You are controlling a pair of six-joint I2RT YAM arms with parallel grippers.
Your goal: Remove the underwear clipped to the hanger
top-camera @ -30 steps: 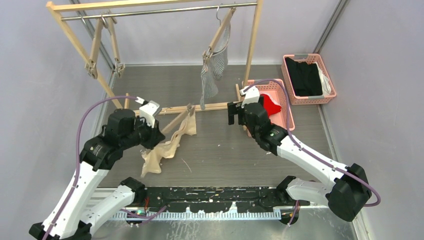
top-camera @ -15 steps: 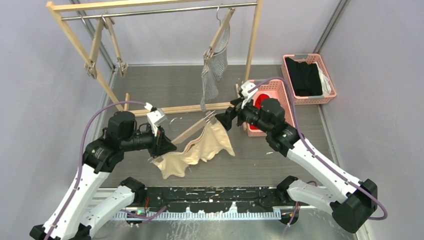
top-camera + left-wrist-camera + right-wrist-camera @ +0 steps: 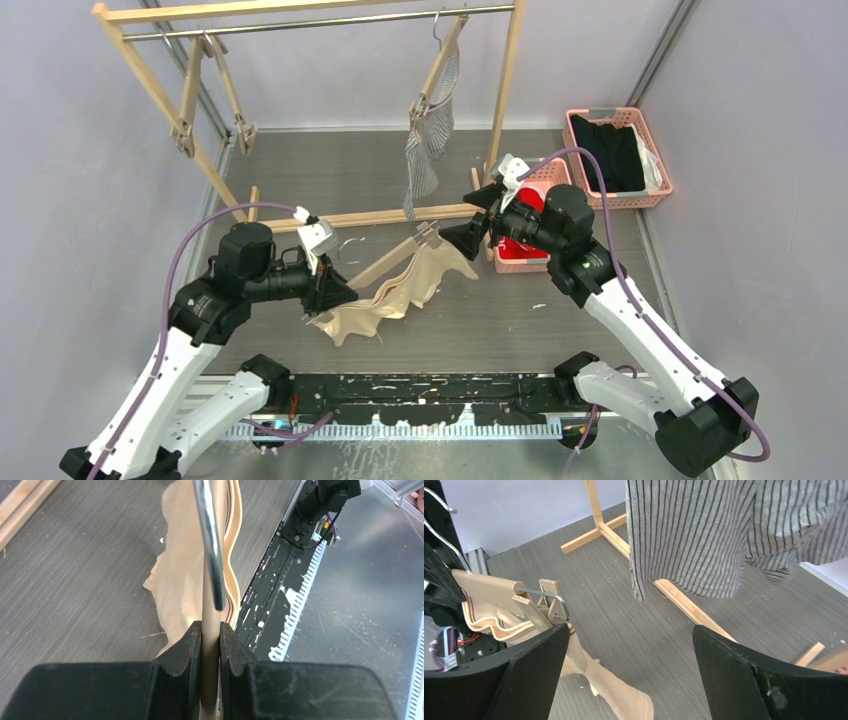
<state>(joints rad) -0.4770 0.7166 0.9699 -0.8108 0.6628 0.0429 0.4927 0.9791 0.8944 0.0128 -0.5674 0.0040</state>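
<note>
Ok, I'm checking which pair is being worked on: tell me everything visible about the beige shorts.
The plain beige shorts are soft, thin cloth, hanging in wavy folds below a tilted wooden clip hanger, which the left claw grips. Their lower end sags toward the grey table; contact is unclear. The open right claw sits at the far clip, not holding the cloth.

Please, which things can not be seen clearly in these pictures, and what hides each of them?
- The red underwear: top view, mostly behind the right arm.
- The hanger clip by the right gripper: right wrist view, partly covered by that gripper; its hold on the beige underwear is unclear.
- Both ends of the hanger: left wrist view, cut off by the edges around the left gripper.
- The top of the striped underwear: right wrist view, cut off by the top edge.
</note>
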